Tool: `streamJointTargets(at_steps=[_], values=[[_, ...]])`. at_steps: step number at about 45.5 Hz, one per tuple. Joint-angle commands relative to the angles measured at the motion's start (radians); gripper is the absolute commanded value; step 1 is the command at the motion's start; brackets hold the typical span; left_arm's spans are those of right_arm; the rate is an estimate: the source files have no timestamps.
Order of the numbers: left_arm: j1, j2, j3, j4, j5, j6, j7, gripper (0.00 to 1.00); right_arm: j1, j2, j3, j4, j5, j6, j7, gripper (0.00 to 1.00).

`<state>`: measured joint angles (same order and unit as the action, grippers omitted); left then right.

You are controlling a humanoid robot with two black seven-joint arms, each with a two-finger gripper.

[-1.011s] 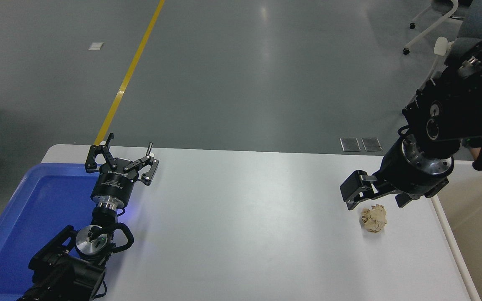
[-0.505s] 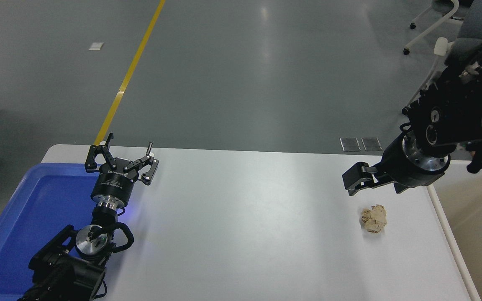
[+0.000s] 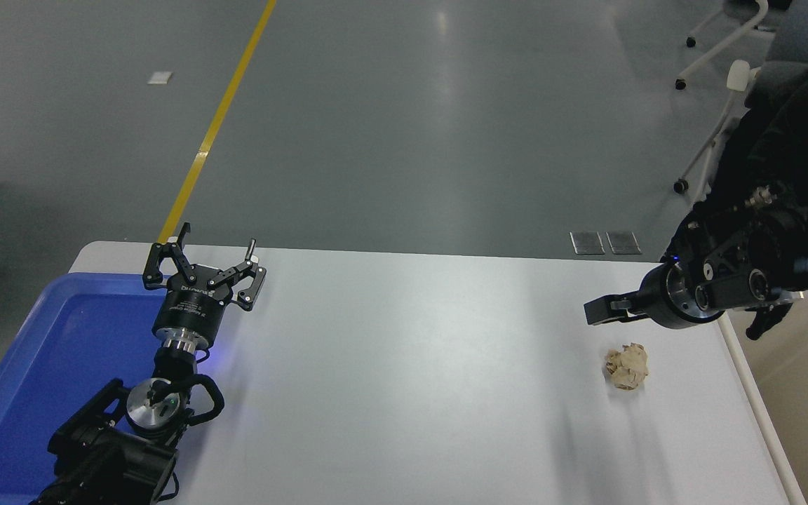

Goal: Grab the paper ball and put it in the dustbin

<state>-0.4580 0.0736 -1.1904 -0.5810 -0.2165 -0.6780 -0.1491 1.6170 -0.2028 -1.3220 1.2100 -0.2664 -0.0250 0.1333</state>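
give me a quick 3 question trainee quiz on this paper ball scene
1. True or false: the paper ball lies on the white table, held by neither hand.
2. Which lies nearer the ball? A. blue tray B. dustbin
3. Fill in: the left hand is parked with fingers spread over the tray's far ____ corner.

Key: 1 true. 2 B; the right hand hangs just beyond the ball, its fingers edge-on so their state is unclear. 3 right.
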Motion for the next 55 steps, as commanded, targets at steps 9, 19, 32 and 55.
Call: streamJointTargets(at_steps=[9,19,32,55], values=[[-0.001,0.000,0.000,0.000,0.000,0.000,0.000,0.99,-0.365,-0.012,0.116,-0.377,-0.036,-0.069,-0.008,1.00],[0.001,0.000,0.000,0.000,0.000,0.000,0.000,0.99,-0.405,-0.012,0.132,-0.392,-0.036,-0.064,-0.008,1.00],[0.001,0.000,0.000,0.000,0.000,0.000,0.000,0.99,-0.448,-0.009,0.133,-0.431,-0.036,-0.064,-0.008,1.00],[-0.001,0.000,0.000,0.000,0.000,0.000,0.000,0.99,-0.506,-0.004,0.138,-0.469,-0.031,-0.066,-0.014,0.99]])
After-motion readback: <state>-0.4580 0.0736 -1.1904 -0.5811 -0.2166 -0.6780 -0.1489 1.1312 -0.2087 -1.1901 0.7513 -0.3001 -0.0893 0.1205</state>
